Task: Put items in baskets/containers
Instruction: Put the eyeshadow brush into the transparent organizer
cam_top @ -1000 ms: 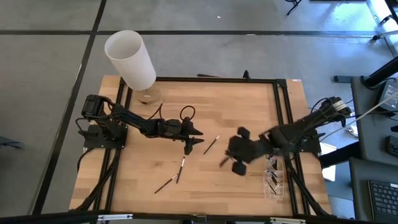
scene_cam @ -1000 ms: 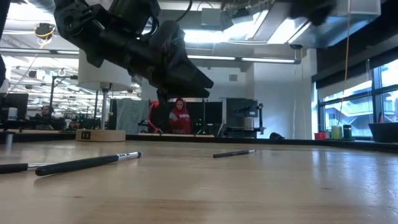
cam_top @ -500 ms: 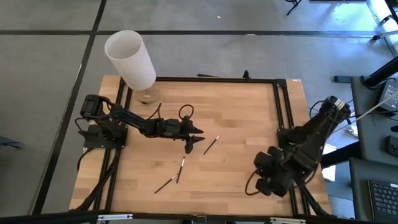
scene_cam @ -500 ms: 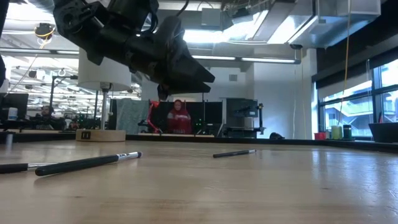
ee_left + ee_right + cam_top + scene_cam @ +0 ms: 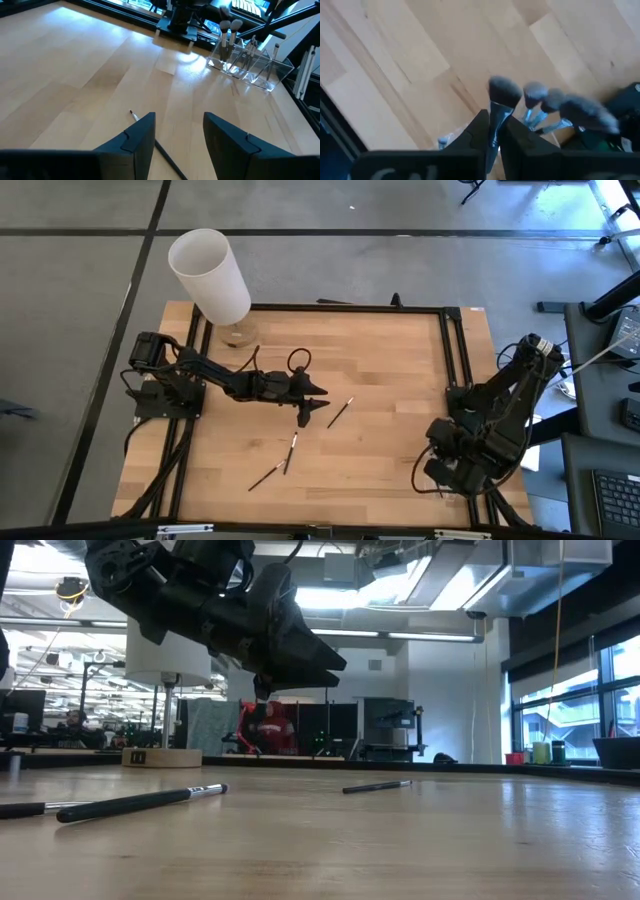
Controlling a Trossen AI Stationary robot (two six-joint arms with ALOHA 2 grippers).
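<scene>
Your right claw [image 5: 492, 131] is gripping a brush [image 5: 501, 100] above the clear holder [image 5: 250, 62], risking a snag on standing brushes; your left claw [image 5: 179, 137] is hanging open.

Grey floor [image 5: 80, 330], bright ceiling lights [image 5: 440, 590]

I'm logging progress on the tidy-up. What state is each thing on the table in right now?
Left claw: open, hovering above a brush on the table.
Right claw: shut on a brush, over the clear holder.
Clear holder: upright at the table's right edge, several brushes standing in it.
Loose brushes: three lying flat on the table.
</scene>
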